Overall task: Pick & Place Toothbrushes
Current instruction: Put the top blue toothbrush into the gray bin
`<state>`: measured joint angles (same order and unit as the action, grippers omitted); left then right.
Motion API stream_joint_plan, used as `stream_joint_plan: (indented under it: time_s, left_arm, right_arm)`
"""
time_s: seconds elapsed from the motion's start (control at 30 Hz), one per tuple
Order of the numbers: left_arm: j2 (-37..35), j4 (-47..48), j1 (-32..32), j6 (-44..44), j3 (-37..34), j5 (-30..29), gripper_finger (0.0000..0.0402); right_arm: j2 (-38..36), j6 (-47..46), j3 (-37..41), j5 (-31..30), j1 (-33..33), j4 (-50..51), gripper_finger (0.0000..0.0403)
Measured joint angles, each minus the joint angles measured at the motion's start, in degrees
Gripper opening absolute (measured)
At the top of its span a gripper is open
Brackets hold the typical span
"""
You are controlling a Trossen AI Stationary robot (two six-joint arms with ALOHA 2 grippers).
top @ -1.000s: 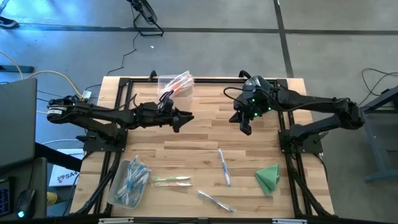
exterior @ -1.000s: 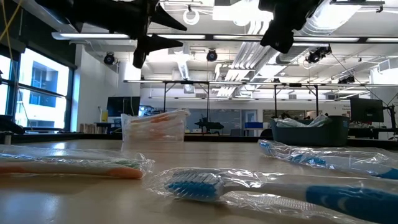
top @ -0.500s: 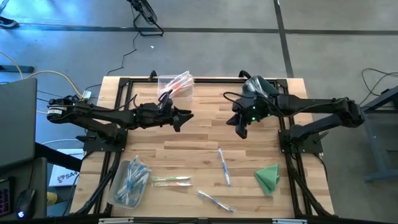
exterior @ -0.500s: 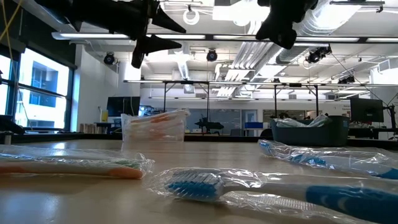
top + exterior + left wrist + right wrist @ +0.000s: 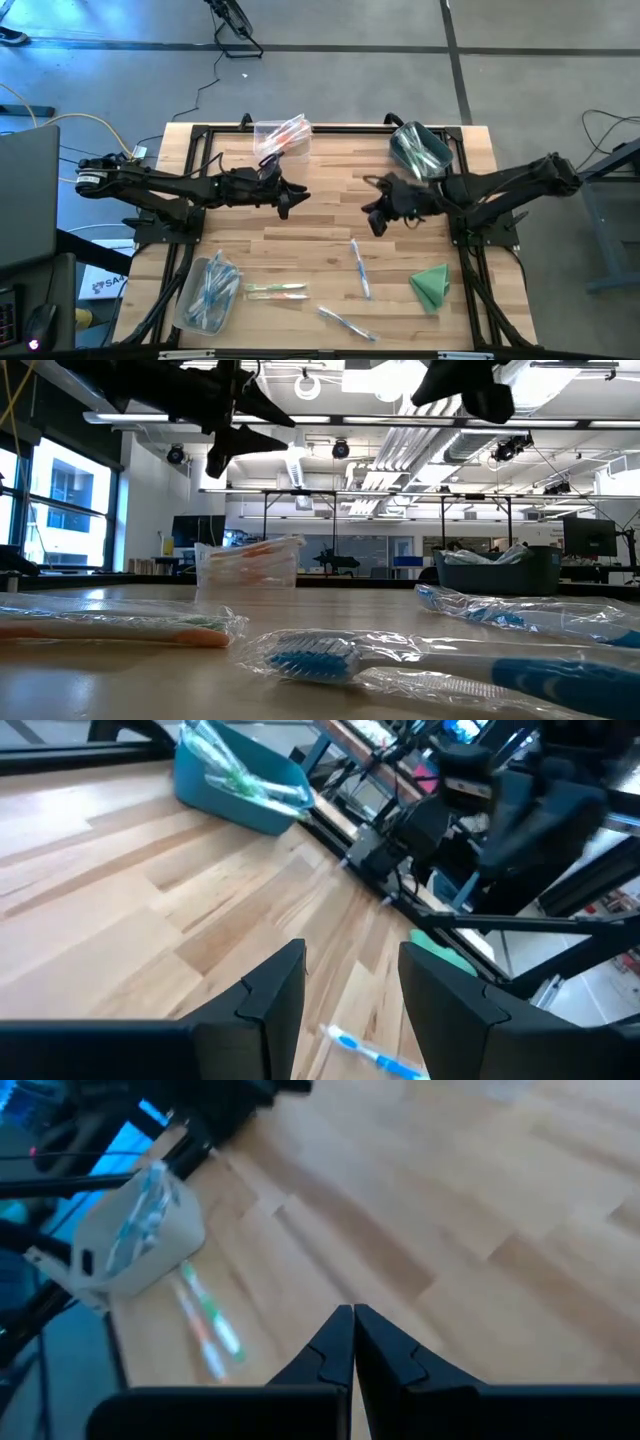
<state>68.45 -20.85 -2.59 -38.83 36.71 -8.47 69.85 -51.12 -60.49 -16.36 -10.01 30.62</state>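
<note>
High view: the left gripper [image 5: 296,194] hovers over mid-table, jaws apart and empty. The right gripper [image 5: 374,221] hangs opposite, pinched shut on nothing. Loose toothbrushes [image 5: 359,267] lie toward the table's near edge, more in the bin [image 5: 207,294] at the near-left corner.

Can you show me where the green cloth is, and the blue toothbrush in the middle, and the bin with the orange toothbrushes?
green cloth [image 5: 431,284], high view, middle of the folded fabric.
blue toothbrush [image 5: 359,267], high view, middle of its handle.
clear bin with orange toothbrushes [image 5: 268,133], high view, its clear wall.
</note>
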Motion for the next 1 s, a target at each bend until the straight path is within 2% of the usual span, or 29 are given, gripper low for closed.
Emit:
stream_joint_plan:
  time_s: [0.33, 0.53, 0.67, 1.0]
  left_arm:
    - [0.0, 1.43, 0.0, 0.0, 0.0, 0.0, 0.0159]
    - [0.0, 1.52, 0.0, 0.0, 0.0, 0.0, 0.0159]
    - [0.0, 1.52, 0.0, -0.02, 0.0, 0.46, 0.0159]
    - [0.0, 1.66, 0.0, 1.91, 0.0, 0.48, 0.0159]
  right_arm:
    - [7.4, -16.11, 0.0, -0.41, -8.34, 0.84, 0.0004]
    - [12.32, -30.02, 0.0, 0.49, -10.25, 7.32, 0.0004]
    - [15.84, -35.87, 0.01, 3.99, -11.29, 8.42, 0.0004]
    - [24.49, -36.38, 0.02, 15.61, -12.93, 6.57, 0.0006]
